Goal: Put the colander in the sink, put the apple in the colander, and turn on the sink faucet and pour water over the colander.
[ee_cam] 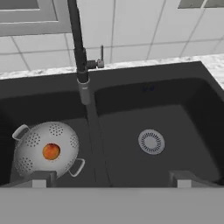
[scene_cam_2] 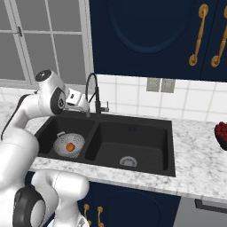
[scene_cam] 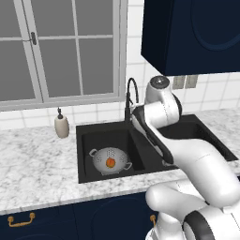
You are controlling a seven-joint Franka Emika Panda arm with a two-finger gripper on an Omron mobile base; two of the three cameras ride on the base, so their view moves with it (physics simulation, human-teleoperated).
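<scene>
Sink (ee_cam: 144, 94) holds one colander (ee_cam: 46, 151), one apple (ee_cam: 51, 151).

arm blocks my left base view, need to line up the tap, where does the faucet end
observer: the faucet ends over the divider between the basins, just right of the colander in the hand view.
operator: where's the lever
observer: the lever stands upright beside the faucet, on the side away from the colander.
operator: fingers ready?
observer: the fingers are open with nothing between them, facing the faucet and apart from it.
</scene>
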